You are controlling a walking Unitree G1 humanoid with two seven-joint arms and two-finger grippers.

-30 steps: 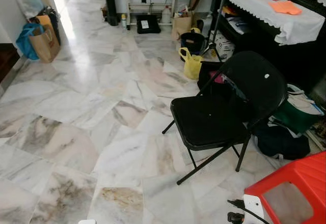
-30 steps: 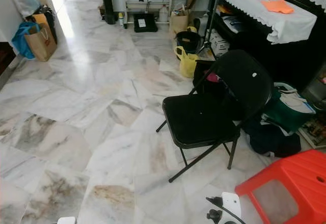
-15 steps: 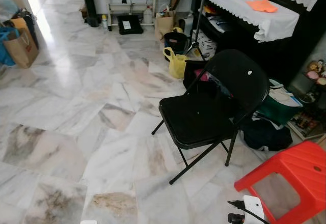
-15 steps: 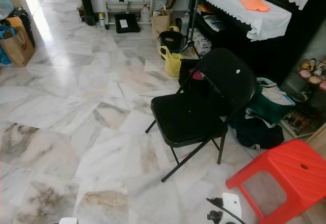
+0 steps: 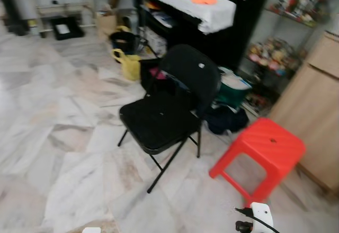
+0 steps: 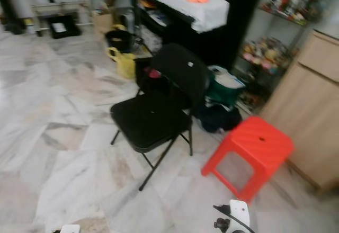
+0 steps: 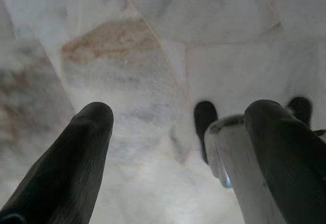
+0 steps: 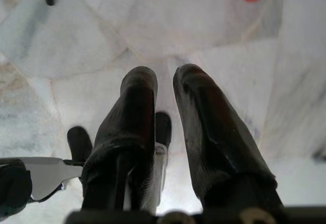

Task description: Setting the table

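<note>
Two seats stand in the walking path: a black folding chair (image 5: 168, 106) mid-floor and a red stool (image 5: 259, 153) to its right. Risk: feet clipping chair legs on polished marble floor (image 5: 63, 153), views blurred. Left gripper (image 7: 173, 147) hangs spread apart, holding nothing; right gripper (image 8: 164, 117) nearly closed, no object visible between its fingers. Tableware not identifiable. Far side: yellow bag (image 5: 130, 65) and green tub (image 5: 233, 90), contents unclear.
</note>
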